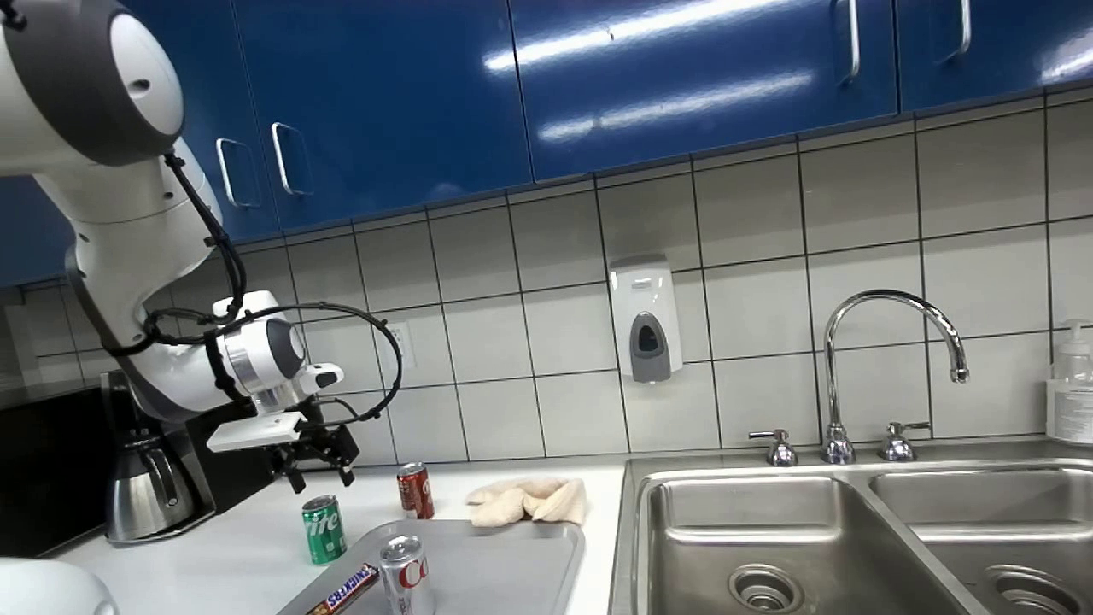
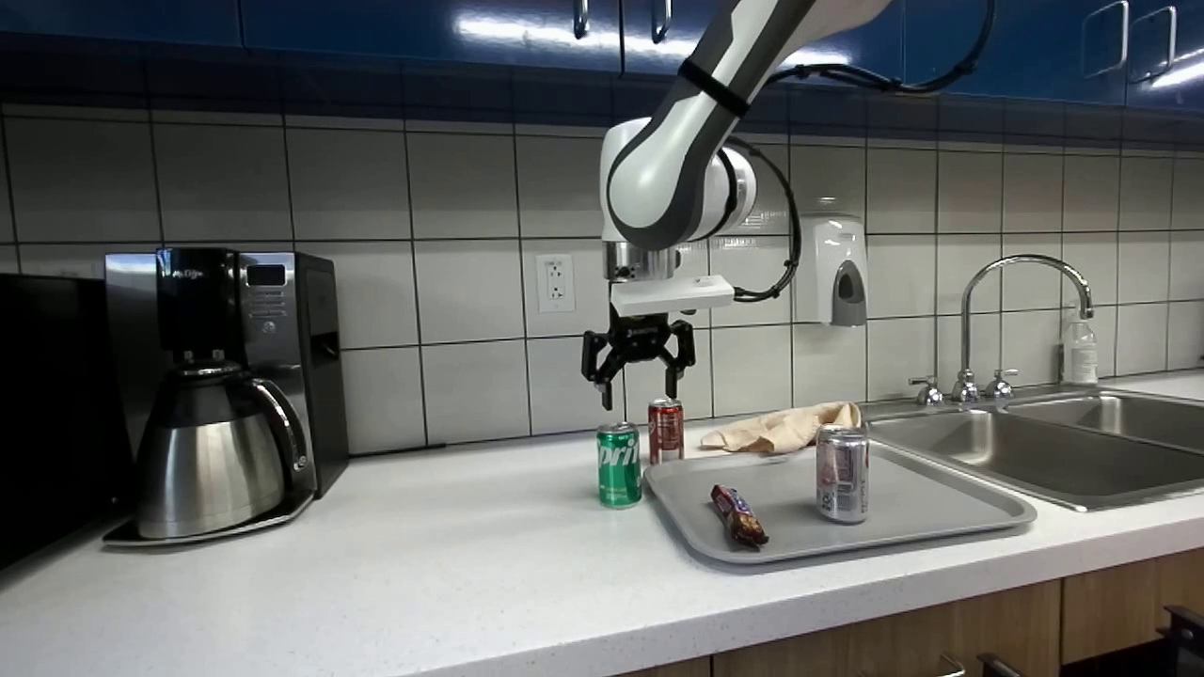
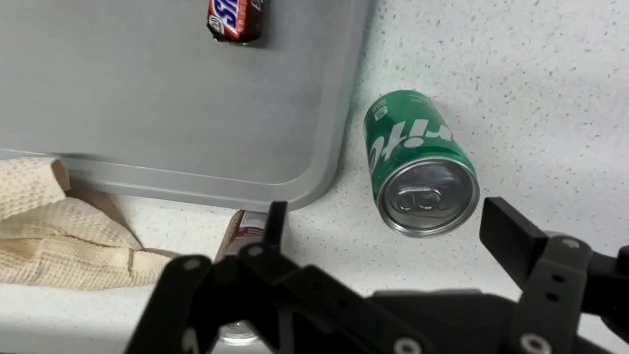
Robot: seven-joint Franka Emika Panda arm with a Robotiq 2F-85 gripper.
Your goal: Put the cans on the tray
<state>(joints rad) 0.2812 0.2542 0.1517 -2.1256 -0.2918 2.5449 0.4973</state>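
The green can (image 1: 324,531) (image 2: 619,467) (image 3: 415,132) stands upright on the counter, just off the tray's edge. The red can (image 1: 416,491) (image 2: 666,432) stands on the counter behind the tray's back corner; in the wrist view the red can (image 3: 244,230) is partly hidden by a finger. The silver can (image 1: 406,576) (image 2: 842,475) stands upright on the pale grey tray (image 1: 512,564) (image 2: 922,527) (image 3: 172,108) and is out of the wrist view. My gripper (image 1: 321,481) (image 2: 640,393) (image 3: 388,221) is open and empty, pointing down above the counter near the green and red cans, touching neither.
A Snickers bar (image 1: 344,589) (image 2: 738,517) (image 3: 236,19) lies on the tray. A beige cloth (image 1: 529,500) (image 2: 785,429) (image 3: 73,241) lies behind the tray. A steel sink (image 1: 636,547) (image 2: 950,459) is beside it. A coffee maker with a steel pot (image 2: 221,451) stands on the opposite side.
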